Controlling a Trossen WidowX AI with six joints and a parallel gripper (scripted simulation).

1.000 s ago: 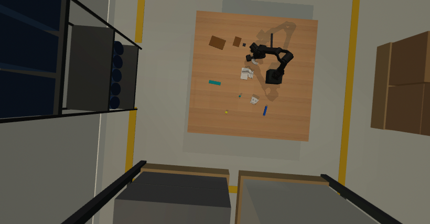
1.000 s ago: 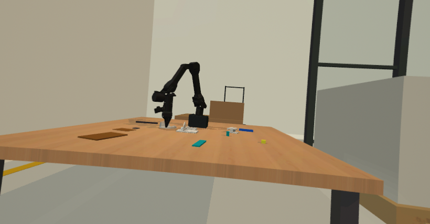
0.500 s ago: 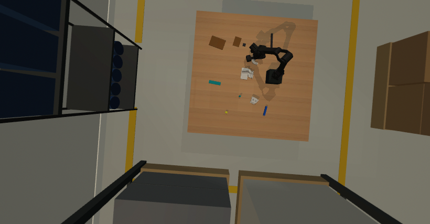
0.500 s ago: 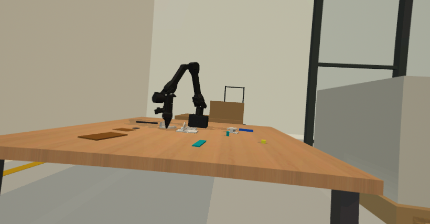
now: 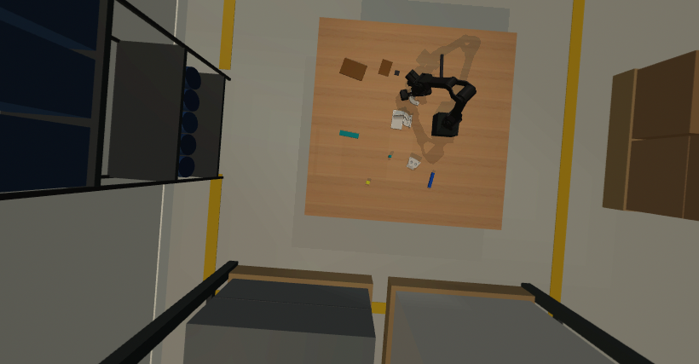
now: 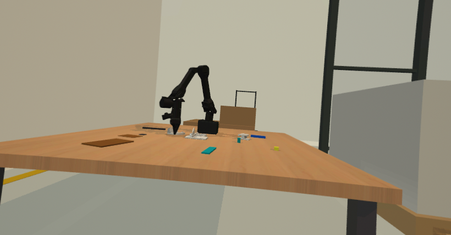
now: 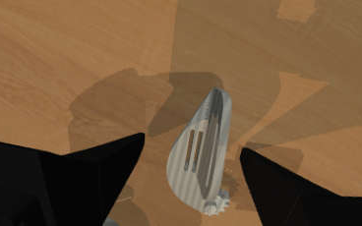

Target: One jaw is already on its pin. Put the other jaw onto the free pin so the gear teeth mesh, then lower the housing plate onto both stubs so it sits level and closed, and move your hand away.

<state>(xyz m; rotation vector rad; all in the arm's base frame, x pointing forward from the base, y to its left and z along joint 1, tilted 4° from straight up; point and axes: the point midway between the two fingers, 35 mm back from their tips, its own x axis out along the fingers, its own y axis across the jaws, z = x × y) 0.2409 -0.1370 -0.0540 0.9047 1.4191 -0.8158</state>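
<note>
The loose jaw [image 5: 414,101] [image 7: 197,162], pale grey with two slots and gear teeth at one end, lies on the table. My gripper [image 7: 193,145] [image 6: 175,133] is open, pointing down low over it. In the wrist view its fingers stand on either side of the jaw, with gaps between. The white base [image 5: 396,120] [image 6: 196,137], with the other jaw [image 5: 407,118] on it, sits beside the loose jaw. The pins are too small to tell. The pale housing plate [image 5: 413,163] [image 6: 243,135] lies apart, on the far side of the base from the gripper.
A teal strip [image 5: 349,134] [image 6: 208,150], a small teal block [image 5: 389,156] [image 6: 238,140], a yellow cube [image 5: 367,182] [image 6: 276,148] and a blue bar [image 5: 430,179] [image 6: 258,136] lie on the table. Two brown pieces, a small dark block and a black bar [image 5: 441,66] [image 6: 153,128] lie on the gripper's side.
</note>
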